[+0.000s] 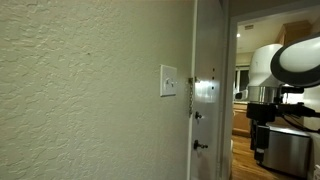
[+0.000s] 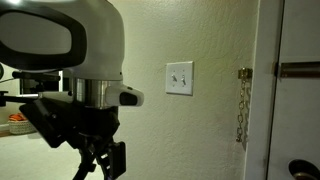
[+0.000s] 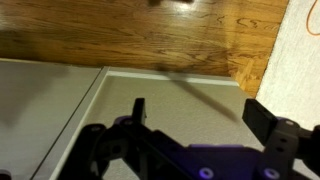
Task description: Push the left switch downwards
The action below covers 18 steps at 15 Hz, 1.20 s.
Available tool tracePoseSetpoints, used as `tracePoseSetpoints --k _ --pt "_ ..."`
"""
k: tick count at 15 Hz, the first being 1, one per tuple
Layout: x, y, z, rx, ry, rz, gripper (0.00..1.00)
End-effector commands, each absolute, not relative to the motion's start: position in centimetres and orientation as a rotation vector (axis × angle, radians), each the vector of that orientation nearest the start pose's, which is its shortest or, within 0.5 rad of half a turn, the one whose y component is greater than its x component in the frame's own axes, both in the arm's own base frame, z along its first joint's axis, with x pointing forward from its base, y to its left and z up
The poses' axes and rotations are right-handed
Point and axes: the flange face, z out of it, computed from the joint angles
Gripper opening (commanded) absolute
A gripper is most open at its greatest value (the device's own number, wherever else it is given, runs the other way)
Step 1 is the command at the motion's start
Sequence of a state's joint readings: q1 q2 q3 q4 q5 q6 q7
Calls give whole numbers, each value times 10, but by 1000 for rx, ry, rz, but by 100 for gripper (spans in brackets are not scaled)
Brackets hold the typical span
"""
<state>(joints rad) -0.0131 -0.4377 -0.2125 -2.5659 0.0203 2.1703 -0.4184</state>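
Observation:
A white rectangular wall plate [image 2: 180,78] with two small switches hangs on the textured wall; it also shows in an exterior view [image 1: 169,81]. The left switch [image 2: 174,78] is a small white toggle. My gripper [image 2: 100,165] hangs well to the left of the plate and lower, apart from the wall. In an exterior view the gripper [image 1: 262,135] sits beyond the door frame, far from the plate. In the wrist view the gripper [image 3: 200,115] is open and empty, its two dark fingers spread over a grey panel; no switch shows there.
A white door [image 2: 295,100] stands right of the plate, with a metal chain latch [image 2: 242,105] and a dark handle [image 2: 300,170]. The wrist view shows wooden floor [image 3: 140,35] beyond the grey panel. A kitchen room lies behind the arm [image 1: 290,60].

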Motion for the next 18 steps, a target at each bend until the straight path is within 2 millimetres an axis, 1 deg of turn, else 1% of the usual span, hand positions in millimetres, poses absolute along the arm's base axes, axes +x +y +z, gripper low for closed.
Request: tracePoseSetpoints --k 1,5,9,11,14,18 --pt "396 -84 416 -3030 -316 -95 100" --pt "406 -64 424 -3045 -350 -119 100" --pt "424 -40 441 -3044 -385 -172 100" --pt "436 -30 450 -3055 -365 -195 100" --pt "459 -20 460 -3083 -244 -204 100" --pt "485 -15 471 -3094 -34 -224 100"
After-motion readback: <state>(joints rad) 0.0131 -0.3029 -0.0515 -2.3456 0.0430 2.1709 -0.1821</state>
